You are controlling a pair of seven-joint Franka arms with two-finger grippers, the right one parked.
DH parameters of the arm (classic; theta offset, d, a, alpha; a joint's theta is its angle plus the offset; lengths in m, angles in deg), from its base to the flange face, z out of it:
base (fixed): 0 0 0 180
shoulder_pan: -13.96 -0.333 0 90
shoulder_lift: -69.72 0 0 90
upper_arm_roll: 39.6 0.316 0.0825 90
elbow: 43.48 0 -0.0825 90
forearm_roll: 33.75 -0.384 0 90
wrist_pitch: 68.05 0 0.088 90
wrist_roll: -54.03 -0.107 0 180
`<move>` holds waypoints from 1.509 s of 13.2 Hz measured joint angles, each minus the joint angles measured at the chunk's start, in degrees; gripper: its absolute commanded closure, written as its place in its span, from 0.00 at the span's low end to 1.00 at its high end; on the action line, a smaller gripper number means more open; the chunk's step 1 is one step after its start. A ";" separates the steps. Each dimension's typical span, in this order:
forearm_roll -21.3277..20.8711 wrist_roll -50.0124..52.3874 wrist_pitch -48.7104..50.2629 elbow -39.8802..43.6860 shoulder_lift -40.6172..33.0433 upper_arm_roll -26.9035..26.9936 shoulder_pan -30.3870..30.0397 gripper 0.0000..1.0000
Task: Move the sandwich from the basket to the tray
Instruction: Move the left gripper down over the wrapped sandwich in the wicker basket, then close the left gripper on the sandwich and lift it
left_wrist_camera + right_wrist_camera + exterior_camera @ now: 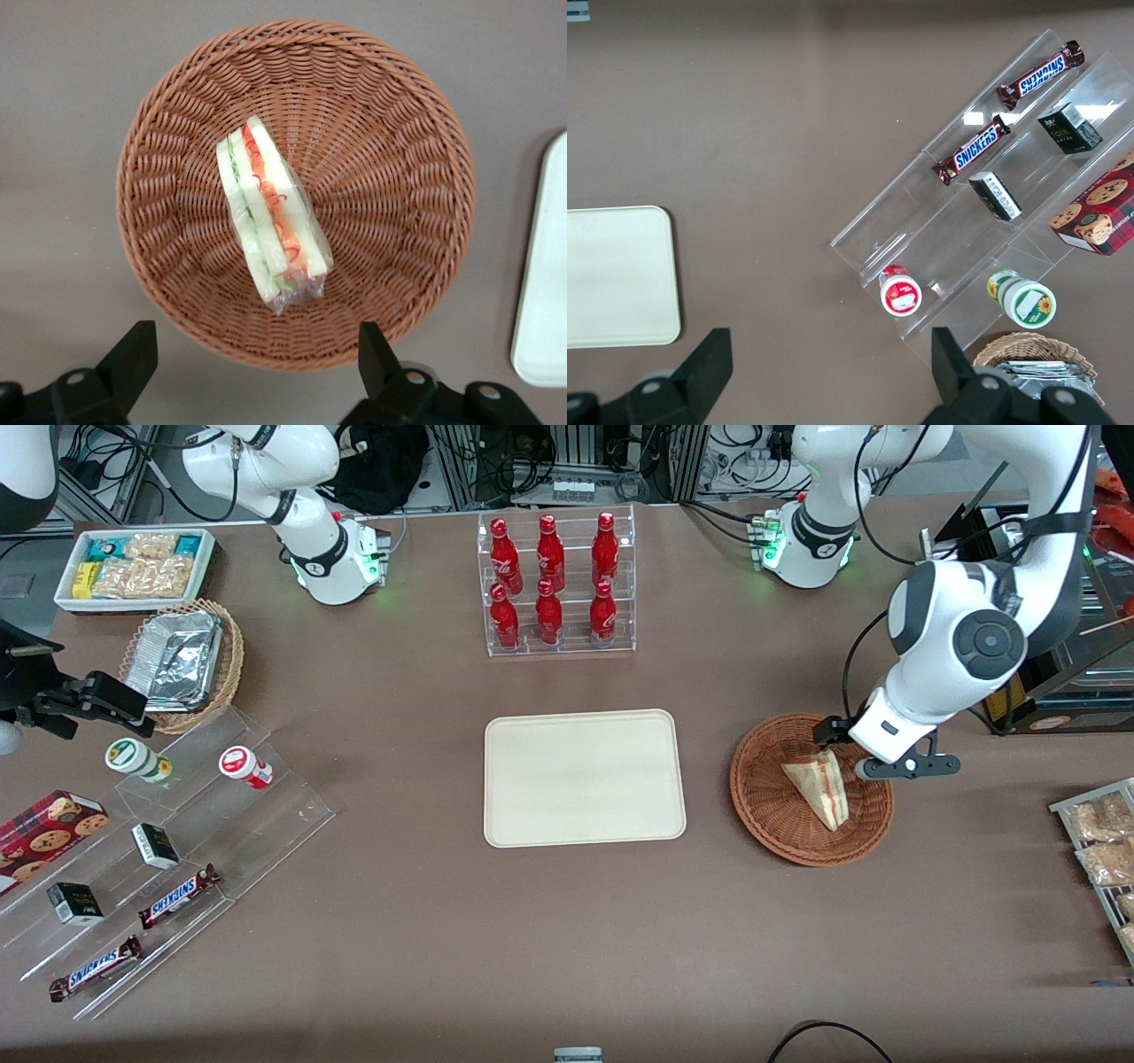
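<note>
Left wrist view: sandwich (268,211) in basket (399,133), below spread hand (257,359).

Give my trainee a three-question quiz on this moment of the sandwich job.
1. True or false: the sandwich lies in the reddish-brown basket.
2. The cream tray holds: A) the sandwich, B) a bottle, C) nothing.
3. How do the claw's fingers stand?

Key:
1. True.
2. C.
3. Open, spread apart above the basket's rim, touching nothing.
</note>
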 measured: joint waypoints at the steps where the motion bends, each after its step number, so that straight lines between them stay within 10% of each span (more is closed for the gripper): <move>1: 0.04 2.97 -1.57 -1.20 0.01 0.00 0.00 0.00; 10: 0.07 28.05 -17.68 -7.88 4.93 -0.01 0.00 0.00; 11: 0.07 28.34 -18.59 -7.88 5.99 0.03 0.00 0.06; 13: 0.08 28.54 -20.33 -7.87 7.77 0.09 -0.03 0.69; 14: 0.09 28.59 -20.73 -7.87 8.29 0.13 -0.03 0.85; 20: 0.07 28.26 -19.26 -5.84 7.95 0.10 -0.03 0.94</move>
